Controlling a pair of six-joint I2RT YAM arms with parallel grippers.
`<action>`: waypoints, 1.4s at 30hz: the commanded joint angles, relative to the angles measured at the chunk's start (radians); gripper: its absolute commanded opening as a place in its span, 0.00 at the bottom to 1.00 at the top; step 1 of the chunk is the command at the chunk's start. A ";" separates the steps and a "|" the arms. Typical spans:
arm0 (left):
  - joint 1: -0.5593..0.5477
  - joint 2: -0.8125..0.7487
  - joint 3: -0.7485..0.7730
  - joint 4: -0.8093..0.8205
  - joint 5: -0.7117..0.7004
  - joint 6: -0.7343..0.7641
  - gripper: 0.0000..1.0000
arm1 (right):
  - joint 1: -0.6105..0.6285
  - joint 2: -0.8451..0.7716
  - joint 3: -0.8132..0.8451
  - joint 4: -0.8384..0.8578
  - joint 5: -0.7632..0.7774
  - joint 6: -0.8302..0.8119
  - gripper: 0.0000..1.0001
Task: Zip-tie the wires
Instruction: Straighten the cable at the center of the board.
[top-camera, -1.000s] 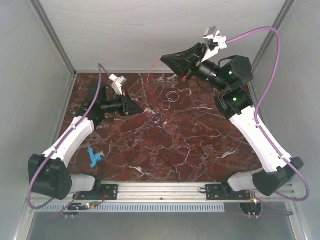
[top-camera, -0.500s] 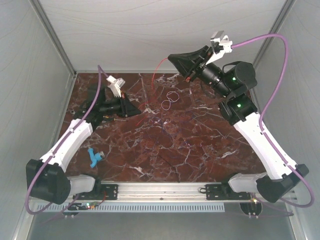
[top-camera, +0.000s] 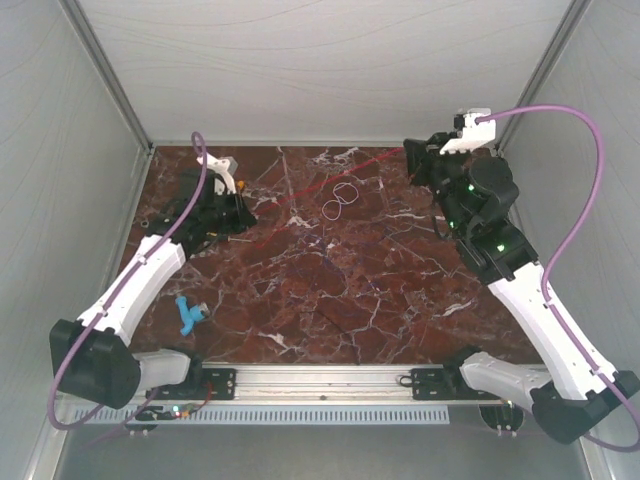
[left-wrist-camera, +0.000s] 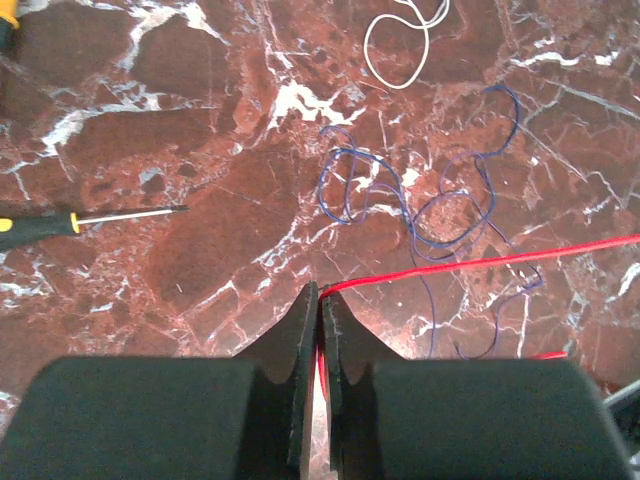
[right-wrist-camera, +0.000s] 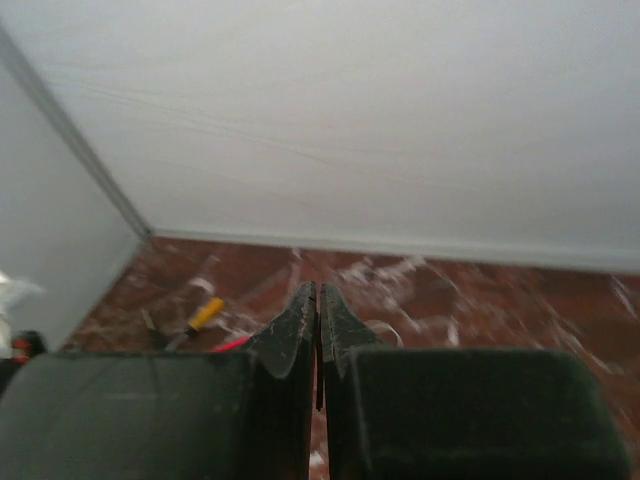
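The dark red, white-veined marble worktop (top-camera: 400, 290) carried the wires (top-camera: 338, 200), a loose tangle of very thin red, blue-purple and whitish strands, in the middle of its far half. One long red strand (top-camera: 330, 180) of that tangle was stretched taut above the worktop, slanting from its far right corner toward its left side. The left pincer (top-camera: 246, 213) hung low over the worktop's left side, its black fingers clamped together on the strand, which ran straight into the slit between their tips. The right pincer (top-camera: 409, 151) was raised over the worktop's far right corner, fingers pressed together. From overhead the strand ended at their tips, though its own camera showed only the closed slit. The blue-purple loops (left-wrist-camera: 430, 210) lay flat on the worktop, and the whitish loop (left-wrist-camera: 399, 86) lay nearer its far edge. A thin-shafted screwdriver with a yellow-and-black handle (left-wrist-camera: 45, 226) lay on the worktop's left part. A small blue plastic piece (top-camera: 188, 312) sat in its near left part.
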 joint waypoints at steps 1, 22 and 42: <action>0.003 0.033 0.051 -0.057 -0.132 0.031 0.00 | -0.062 -0.054 -0.041 -0.135 0.220 0.048 0.00; -0.283 0.397 0.309 -0.228 -0.306 0.187 0.00 | -0.093 0.050 -0.523 -0.207 0.063 0.347 0.00; -0.329 0.641 0.381 -0.231 -0.411 0.164 0.00 | -0.210 0.347 -0.517 -0.127 0.017 0.403 0.00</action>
